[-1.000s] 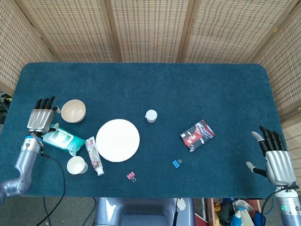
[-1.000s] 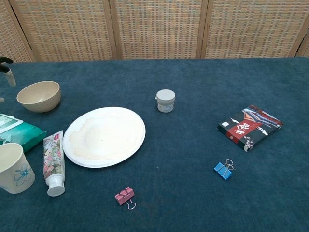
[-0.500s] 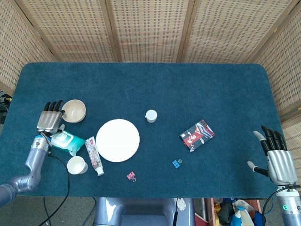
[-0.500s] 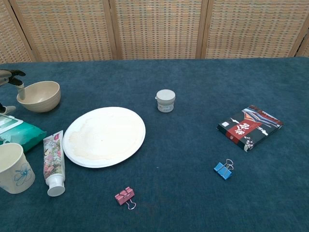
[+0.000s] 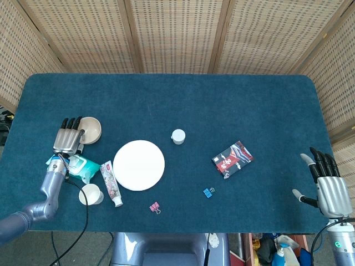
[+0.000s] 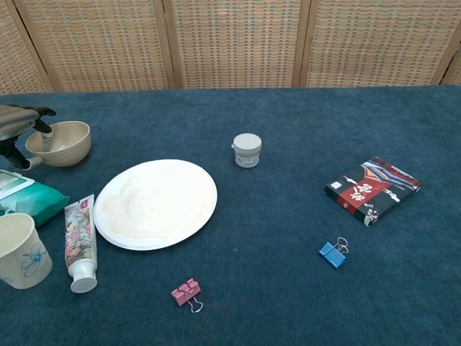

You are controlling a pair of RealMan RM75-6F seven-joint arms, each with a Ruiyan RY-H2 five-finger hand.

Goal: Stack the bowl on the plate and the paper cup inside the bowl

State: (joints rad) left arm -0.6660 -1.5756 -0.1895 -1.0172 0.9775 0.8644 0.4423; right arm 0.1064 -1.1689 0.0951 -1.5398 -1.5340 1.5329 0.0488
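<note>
Left hand [image 5: 69,138] sits at the near-left side of the bowl [image 5: 89,129], fingers [image 6: 39,121] reaching over its rim while the thumb shows outside the wall below; whether it actually grips the bowl cannot be told. The bowl stands upright on the blue table [image 5: 222,105], left of the plate [image 5: 138,164] and apart from it. Just below the hand lies a teal wipes pack [image 5: 83,166], and nearer the table's front edge stands the cup [image 5: 90,194], upright, beside a toothpaste tube [image 5: 111,183] that lies along the plate's left edge. Right of the plate are a small white jar [image 5: 178,136], a pink clip [image 5: 155,208], a blue clip [image 5: 208,192] and a dark packet [image 5: 232,158]. Right hand [image 5: 328,188] hovers at the far right front corner, fingers spread, holding nothing.
</note>
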